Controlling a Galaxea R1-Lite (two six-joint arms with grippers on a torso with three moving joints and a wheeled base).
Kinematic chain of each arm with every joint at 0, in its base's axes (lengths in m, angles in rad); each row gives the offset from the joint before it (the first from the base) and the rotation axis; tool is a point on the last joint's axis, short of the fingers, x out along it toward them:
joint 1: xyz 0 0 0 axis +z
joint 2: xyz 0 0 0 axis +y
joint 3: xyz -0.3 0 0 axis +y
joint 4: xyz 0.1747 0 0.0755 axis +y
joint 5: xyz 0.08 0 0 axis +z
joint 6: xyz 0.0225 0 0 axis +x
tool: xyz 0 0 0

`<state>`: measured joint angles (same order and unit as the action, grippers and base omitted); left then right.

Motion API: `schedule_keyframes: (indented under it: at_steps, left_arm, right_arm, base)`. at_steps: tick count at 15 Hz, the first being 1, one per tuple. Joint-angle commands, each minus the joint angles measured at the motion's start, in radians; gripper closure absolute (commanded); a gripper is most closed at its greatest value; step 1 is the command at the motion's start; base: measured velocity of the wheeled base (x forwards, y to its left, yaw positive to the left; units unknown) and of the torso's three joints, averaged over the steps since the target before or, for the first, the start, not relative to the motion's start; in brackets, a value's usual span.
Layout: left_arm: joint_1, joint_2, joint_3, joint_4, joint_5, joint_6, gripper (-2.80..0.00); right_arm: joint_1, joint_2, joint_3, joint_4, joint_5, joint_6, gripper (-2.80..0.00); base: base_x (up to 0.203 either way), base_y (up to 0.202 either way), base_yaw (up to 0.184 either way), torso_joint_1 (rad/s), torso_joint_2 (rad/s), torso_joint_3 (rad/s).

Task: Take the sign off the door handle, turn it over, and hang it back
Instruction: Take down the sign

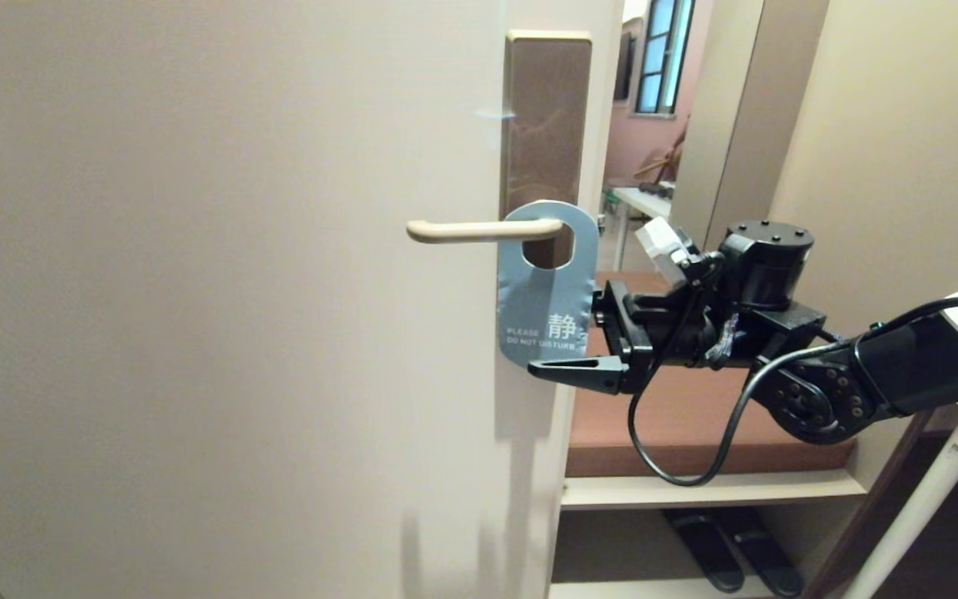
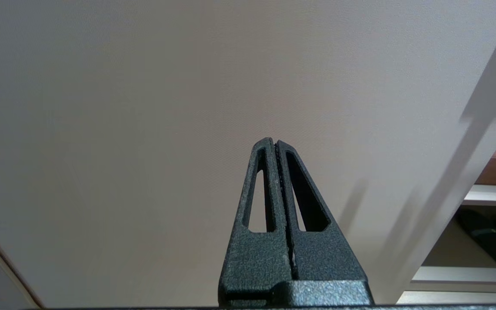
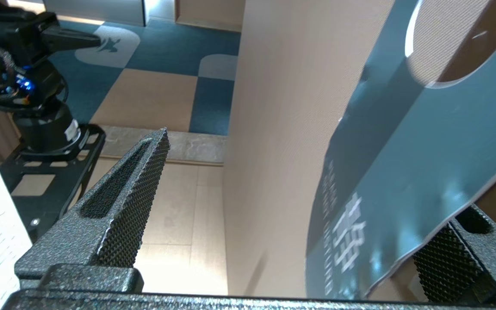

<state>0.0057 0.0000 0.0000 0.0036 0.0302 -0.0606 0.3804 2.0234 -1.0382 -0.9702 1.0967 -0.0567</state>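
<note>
At frame centre, the cream door handle [image 1: 483, 230] carries the sign [image 1: 545, 287], blue face outward, hanging below it. Just right of it, the right tool [image 1: 583, 337] is spread wide around the sign's lower edge. The left tool [image 2: 276, 146] is closed, empty.

sign [image 1: 547, 283], "静", "PLEASE DO NOT DISTURB"
</note>
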Motion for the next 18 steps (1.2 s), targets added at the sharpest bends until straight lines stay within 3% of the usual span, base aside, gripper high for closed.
schedule_keyframes:
  at_steps: [1, 18]
  left_arm:
    - [0.000, 0.000, 0.000, 0.000, 0.000, -0.001, 0.00]
    - [0.000, 0.000, 0.000, -0.001, 0.000, -0.001, 0.00]
  right_arm:
    - [0.000, 0.005, -0.015, -0.005, 0.002, 0.003, -2.80]
    - [0.000, 0.005, -0.034, -0.004, 0.000, 0.018, -2.80]
  base:
    - [0.000, 0.000, 0.000, 0.000, 0.00, 0.000]
    - [0.000, 0.000, 0.000, 0.000, 0.00, 0.000]
